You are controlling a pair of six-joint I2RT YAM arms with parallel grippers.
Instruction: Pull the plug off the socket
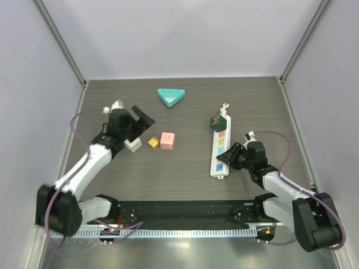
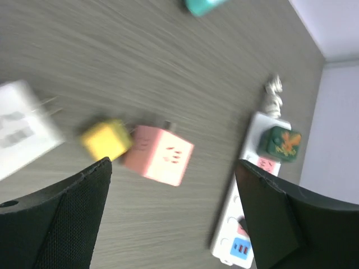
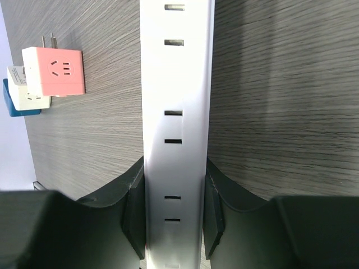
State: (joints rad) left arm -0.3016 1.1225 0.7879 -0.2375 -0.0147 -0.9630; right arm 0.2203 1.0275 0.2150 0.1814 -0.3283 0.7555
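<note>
The socket is a long white power strip (image 1: 220,144) on the right of the table, with a blue label at its near end and a knotted cord (image 1: 225,107) at the far end. A dark green plug (image 1: 216,120) sits in it near the cord end. My right gripper (image 1: 227,154) is shut across the strip near the label end. In the right wrist view both pads (image 3: 136,210) press the strip's sides (image 3: 176,112). My left gripper (image 1: 140,126) is open and empty at the left. Its blurred view shows the strip (image 2: 252,185) and the plug (image 2: 282,142) far off.
A teal triangular block (image 1: 170,96) lies at the back centre. A pink adapter (image 1: 168,140), a yellow cube (image 1: 152,143) and a white adapter (image 1: 133,144) lie in a row under and beside the left gripper. Walls stand on three sides.
</note>
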